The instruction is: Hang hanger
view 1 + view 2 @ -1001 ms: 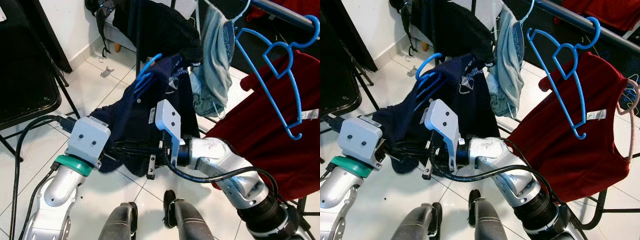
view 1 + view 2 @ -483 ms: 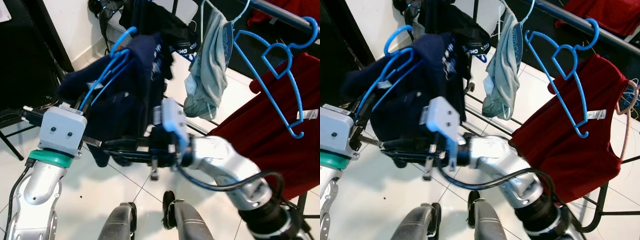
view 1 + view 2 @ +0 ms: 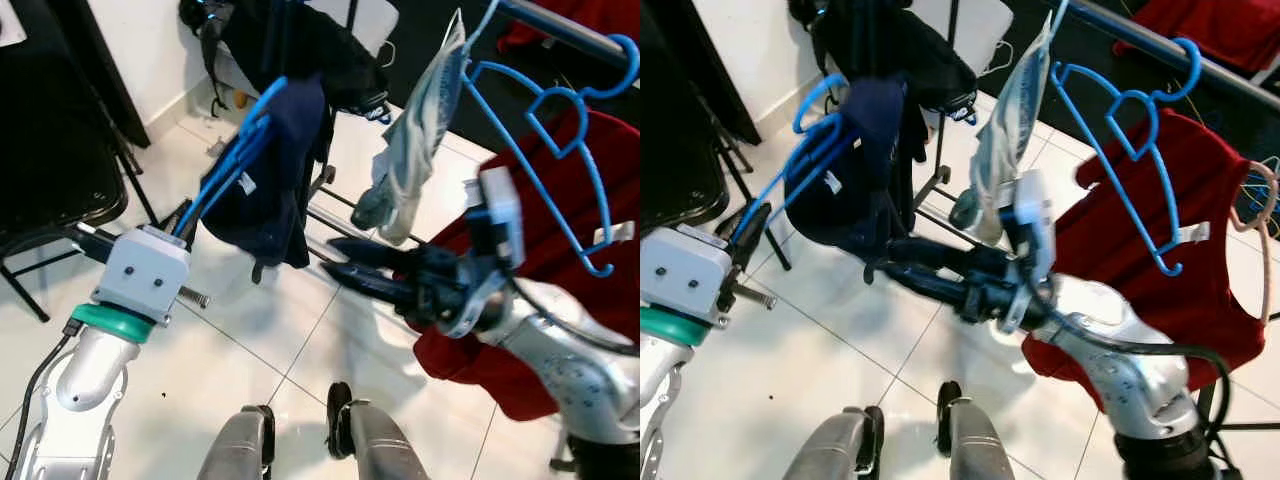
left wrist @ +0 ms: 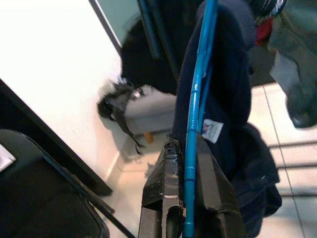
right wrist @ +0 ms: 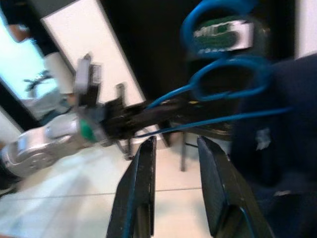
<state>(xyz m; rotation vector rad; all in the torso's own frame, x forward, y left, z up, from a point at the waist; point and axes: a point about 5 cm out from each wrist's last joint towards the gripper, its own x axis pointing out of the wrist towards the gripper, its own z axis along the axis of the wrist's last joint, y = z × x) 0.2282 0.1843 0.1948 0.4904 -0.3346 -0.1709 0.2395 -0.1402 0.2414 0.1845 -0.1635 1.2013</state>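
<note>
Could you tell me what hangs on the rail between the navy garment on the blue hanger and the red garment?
A pale grey-green garment hangs between the navy garment and the red garment, as the left eye view shows.

The left arm reaches up and forward, its left gripper (image 4: 184,163) clamped on a thin blue rod. The right arm crosses toward the left, elbow bent, and the right gripper (image 5: 173,144) points leftward with its fingers (image 3: 345,247) parted, holding nothing.
</note>
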